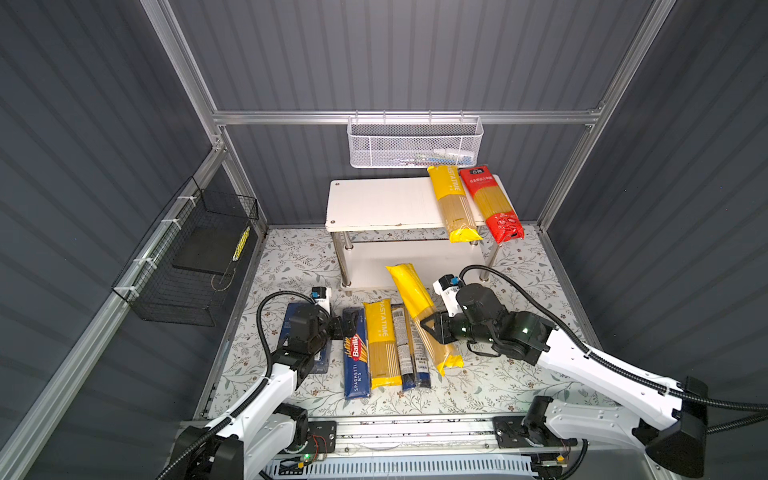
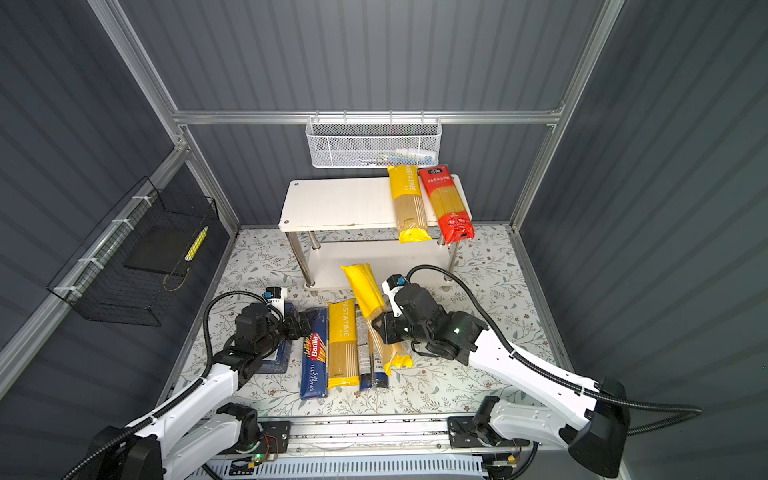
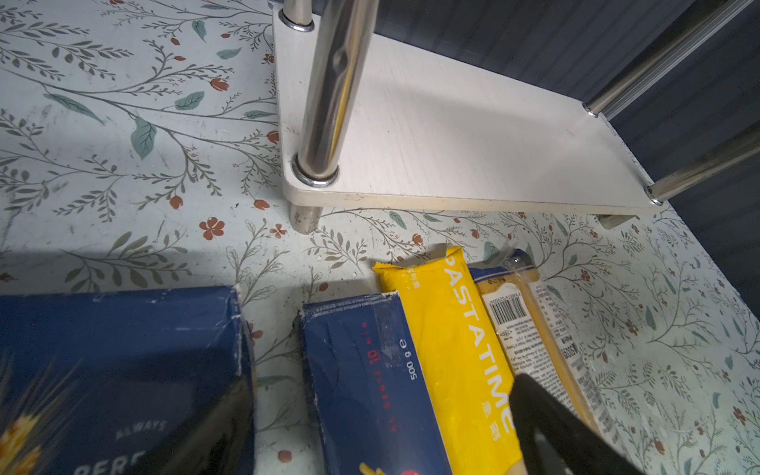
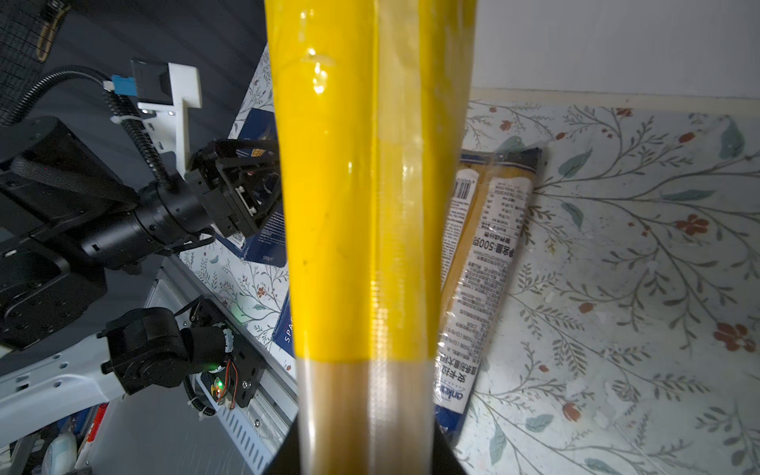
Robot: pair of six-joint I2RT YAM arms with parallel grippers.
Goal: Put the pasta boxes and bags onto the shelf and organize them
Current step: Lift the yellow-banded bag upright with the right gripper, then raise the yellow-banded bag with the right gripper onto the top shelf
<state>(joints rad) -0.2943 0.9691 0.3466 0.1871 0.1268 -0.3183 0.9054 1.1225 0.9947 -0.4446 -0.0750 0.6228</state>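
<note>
Over mat point(image 1: 478, 390) before shelf point(image 1: 374, 203), with right gripper point(image 1: 430, 328) clenched on yellow bag point(image 1: 409, 286) and left gripper point(image 1: 338, 328) released, lift level, land beside shelf-top bags point(image 1: 453, 203).

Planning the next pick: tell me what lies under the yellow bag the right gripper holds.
The clear blue-ended bag lies beneath the yellow bag, partly showing; the stretch where they cross is covered.

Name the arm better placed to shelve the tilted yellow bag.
Right. The right gripper is shut on the tilted yellow bag, aimed at the shelf; the left gripper is open, empty.
</note>
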